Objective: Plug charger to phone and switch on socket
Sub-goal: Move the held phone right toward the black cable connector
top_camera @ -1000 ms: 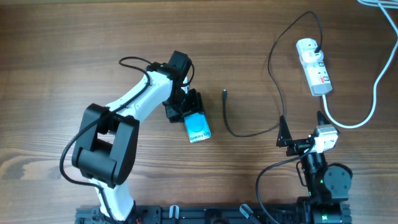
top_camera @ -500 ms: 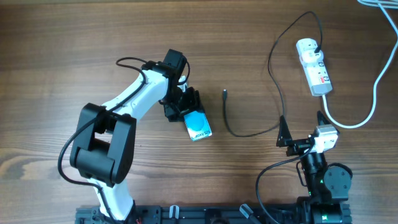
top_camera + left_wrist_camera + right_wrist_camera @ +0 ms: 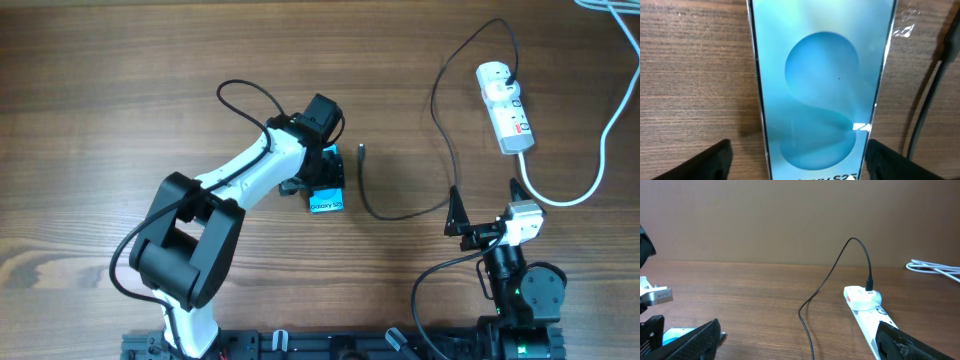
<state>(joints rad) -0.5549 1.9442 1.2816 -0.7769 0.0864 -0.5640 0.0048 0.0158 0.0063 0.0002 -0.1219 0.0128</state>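
Note:
The phone point(image 3: 326, 201) lies flat on the wooden table, its cyan screen and white text strip showing below my left gripper point(image 3: 324, 180). In the left wrist view the phone point(image 3: 820, 85) fills the frame. My left gripper point(image 3: 799, 161) is open and straddles it, the right finger at its edge, the left finger a little apart. The charger's black cable point(image 3: 440, 110) runs from the socket point(image 3: 505, 120) to its plug tip point(image 3: 361, 152), just right of the phone. My right gripper point(image 3: 487, 205) is open and empty, held above the table's right side.
The socket's thick white lead point(image 3: 600, 150) loops off the far right edge. In the right wrist view the socket point(image 3: 867, 307), the black cable point(image 3: 815, 300) and the white lead point(image 3: 935, 269) lie ahead. The black cable also passes right of the phone in the left wrist view point(image 3: 925, 115).
My left arm has swung right and the phone has moved with it, turning from tilted to straight and ending closer to the plug tip. The right arm has not moved.

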